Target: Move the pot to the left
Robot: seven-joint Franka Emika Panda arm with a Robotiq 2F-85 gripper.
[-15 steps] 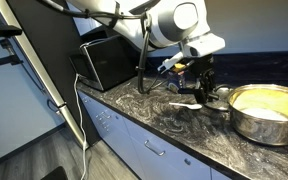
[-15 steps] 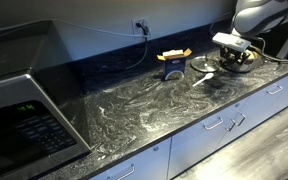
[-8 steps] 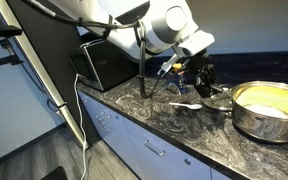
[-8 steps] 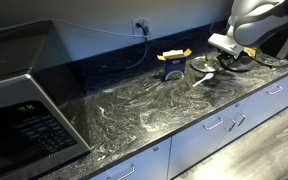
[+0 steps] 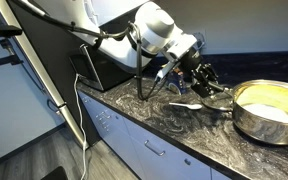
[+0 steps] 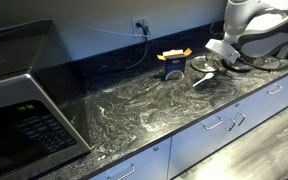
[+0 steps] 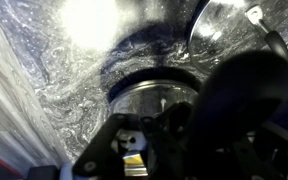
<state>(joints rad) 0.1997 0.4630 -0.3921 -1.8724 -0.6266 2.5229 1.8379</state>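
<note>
The pot [image 5: 265,124], shiny steel with a cream inside, stands at the right end of the dark marbled counter. In the wrist view a shiny curved edge of the glass lid [image 7: 217,28] shows at the top right. My gripper [image 5: 200,76] hangs just left of the pot, above a flat glass lid [image 5: 212,96], and holds the pot by its handle. Its dark fingers [image 7: 164,135] are nearly closed with the pot's handle between them. The lid [image 7: 152,92] lies right under the gripper. From the opposite side the gripper [image 6: 221,52] hovers by the lid [image 6: 203,65], and the arm hides the pot.
A pale spoon [image 5: 184,103] [image 6: 207,75] lies on the counter beside the lid. A yellow and blue box [image 6: 172,62] stands by the wall. A microwave [image 6: 19,95] fills the far end. A cable [image 6: 124,55] runs from the wall socket.
The arm has swung and the wrist has turned. The gripper has risen a little from the lid. The pot has moved and tilted a little. Lid and spoon have not moved.
</note>
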